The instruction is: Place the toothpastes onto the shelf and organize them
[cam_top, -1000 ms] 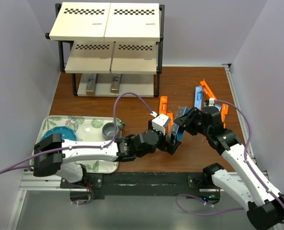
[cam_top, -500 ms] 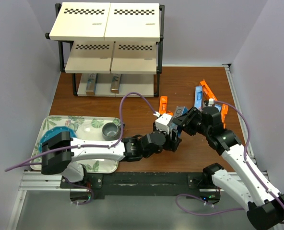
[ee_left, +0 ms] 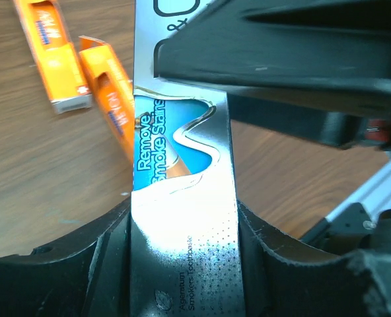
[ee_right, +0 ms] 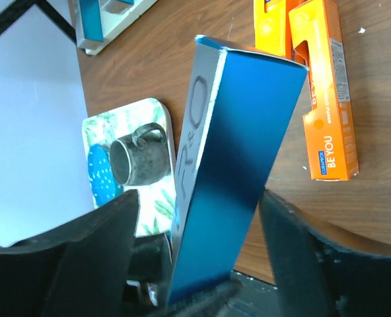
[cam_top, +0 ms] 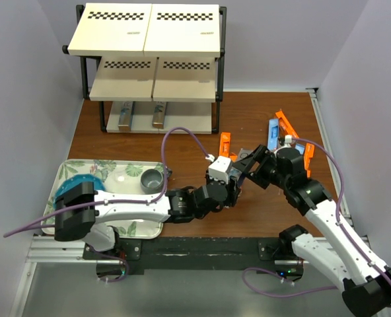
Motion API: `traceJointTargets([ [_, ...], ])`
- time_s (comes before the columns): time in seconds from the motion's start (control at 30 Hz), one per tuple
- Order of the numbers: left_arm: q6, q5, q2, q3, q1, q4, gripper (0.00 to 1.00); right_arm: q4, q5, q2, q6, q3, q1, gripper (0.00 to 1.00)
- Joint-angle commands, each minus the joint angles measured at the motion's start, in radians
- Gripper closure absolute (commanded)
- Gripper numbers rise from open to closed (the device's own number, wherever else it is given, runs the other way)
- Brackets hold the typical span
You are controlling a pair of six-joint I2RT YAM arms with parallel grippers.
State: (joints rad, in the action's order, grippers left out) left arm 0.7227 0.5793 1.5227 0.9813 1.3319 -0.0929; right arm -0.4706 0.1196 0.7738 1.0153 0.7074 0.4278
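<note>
A shiny dark blue toothpaste box [ee_left: 182, 198] stands on end between the two arms in mid-table. My left gripper [ee_left: 182, 228] is shut on it, both pads pressed flat on its sides. My right gripper [ee_right: 199, 231] is open around the same box [ee_right: 238, 152], with a wide gap on the left side. In the top view the left gripper [cam_top: 233, 183] and right gripper [cam_top: 249, 165] meet there. Loose orange boxes [cam_top: 224, 143] [cam_top: 285, 123] and a light blue one [cam_top: 273, 134] lie on the table. The shelf [cam_top: 149, 66] stands at the back left, with two boxes [cam_top: 125, 115] [cam_top: 158, 115] on its bottom tier.
A leaf-patterned tray [cam_top: 70, 166] sits at the near left, holding a blue plate [cam_top: 76, 186] and a metal cup [cam_top: 151, 178]. Two orange boxes [ee_right: 327, 86] [ee_right: 271, 26] lie just beyond the held box. The walls stand close on both sides.
My left gripper has shut on the dark blue box. My right gripper, which was shut on it, has opened. My left wrist has shifted slightly to the left.
</note>
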Motion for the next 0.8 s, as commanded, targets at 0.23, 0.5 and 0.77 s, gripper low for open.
traceJointTargets([
  [0.23, 0.006, 0.200, -0.087, -0.027, -0.094, 0.174, 0.63, -0.141, -0.208, -0.074, -0.233, 0.164, 0.065, 0.14],
  [0.5, -0.140, 0.189, -0.065, -0.018, -0.312, 0.113, 0.63, -0.191, -0.313, -0.100, -0.322, 0.205, 0.078, 0.13],
  [0.77, -0.267, 0.148, 0.104, 0.025, -0.514, -0.059, 0.63, -0.214, -0.425, -0.097, -0.405, 0.273, 0.077, 0.12],
])
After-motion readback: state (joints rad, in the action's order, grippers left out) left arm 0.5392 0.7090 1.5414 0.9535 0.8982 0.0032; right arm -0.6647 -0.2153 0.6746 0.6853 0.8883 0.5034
